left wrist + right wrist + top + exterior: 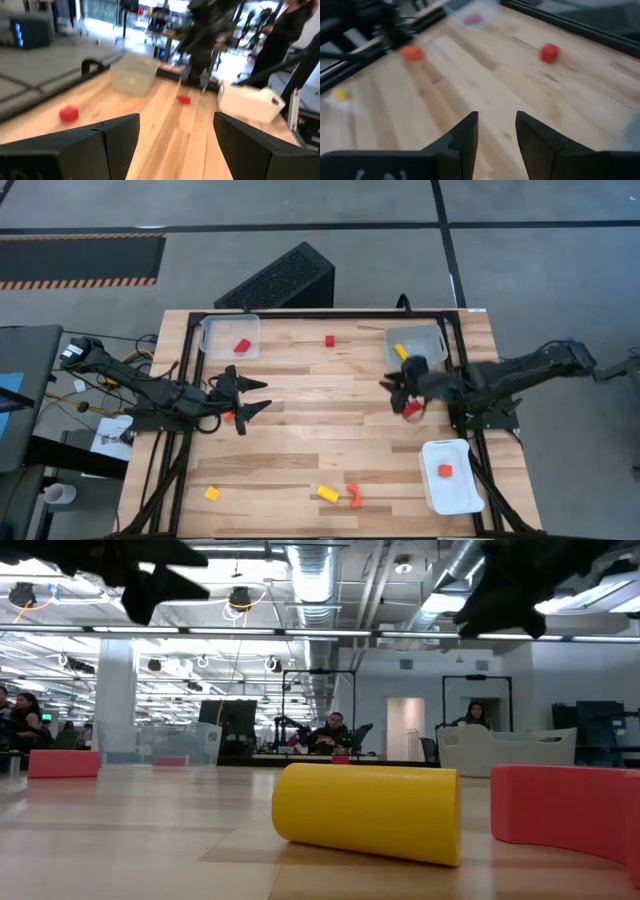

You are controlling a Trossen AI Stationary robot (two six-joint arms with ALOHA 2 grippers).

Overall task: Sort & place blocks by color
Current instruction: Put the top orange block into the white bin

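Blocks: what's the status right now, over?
Left gripper jaws open, empty. Right gripper jaws open, empty, by a red block. Other blocks loose on table. Nothing blocking.

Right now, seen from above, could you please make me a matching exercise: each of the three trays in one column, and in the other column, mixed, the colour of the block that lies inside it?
Column A
1. clear tray on the left arm's side
2. clear tray on the right arm's side
3. white tray

Column B
a. holds an orange block
b. holds a red block
c. holds a yellow block

Right pairs: 1-b, 2-c, 3-a.
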